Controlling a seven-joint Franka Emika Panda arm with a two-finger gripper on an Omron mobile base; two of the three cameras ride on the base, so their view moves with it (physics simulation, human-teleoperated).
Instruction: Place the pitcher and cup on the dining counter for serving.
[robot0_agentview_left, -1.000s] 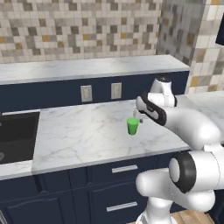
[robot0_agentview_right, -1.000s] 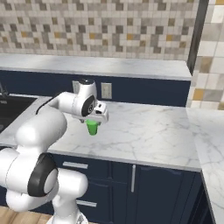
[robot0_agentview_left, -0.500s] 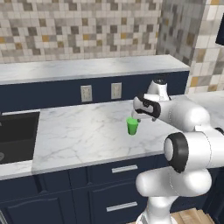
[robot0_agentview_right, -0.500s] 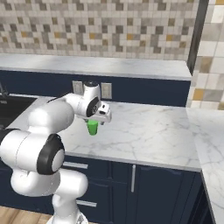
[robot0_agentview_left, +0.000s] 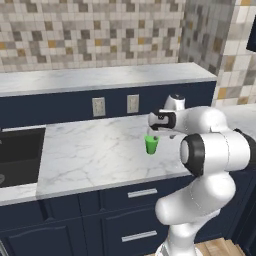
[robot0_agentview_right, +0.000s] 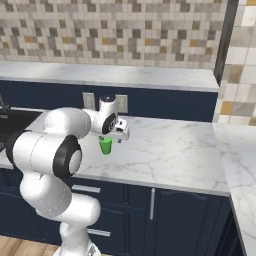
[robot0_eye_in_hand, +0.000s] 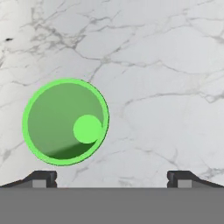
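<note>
Cup (robot0_agentview_left: 151, 144), bright green and without a handle, stood upright on the marble surface (robot0_agentview_left: 95, 150) and was seen from directly above in the hand view (robot0_eye_in_hand: 65, 121), where its round rim and lighter base showed, set toward the left and ahead of the two dark fingertips (robot0_eye_in_hand: 42, 178). Gripper (robot0_agentview_left: 156, 134) hung just above the cup with its jaws spread wide apart and closed on nothing; no contact with the cup was visible. From the right base view the gripper (robot0_agentview_right: 114, 138) sat over the cup (robot0_agentview_right: 105, 145), which was partly hidden behind the hand. Nearest the cameras, navy drawer fronts (robot0_agentview_left: 135, 195) with pale bar handles ran below the front edge of the surface. To the left, a black sink (robot0_agentview_left: 17, 155) was let into the same top. Behind the cup, two wall outlets (robot0_agentview_left: 98, 106) were mounted on a dark navy panel, above which lay a raised marble ledge (robot0_agentview_left: 100, 77). Farthest back rose a mosaic tile wall (robot0_agentview_left: 90, 32) in grey, beige and orange.
</note>
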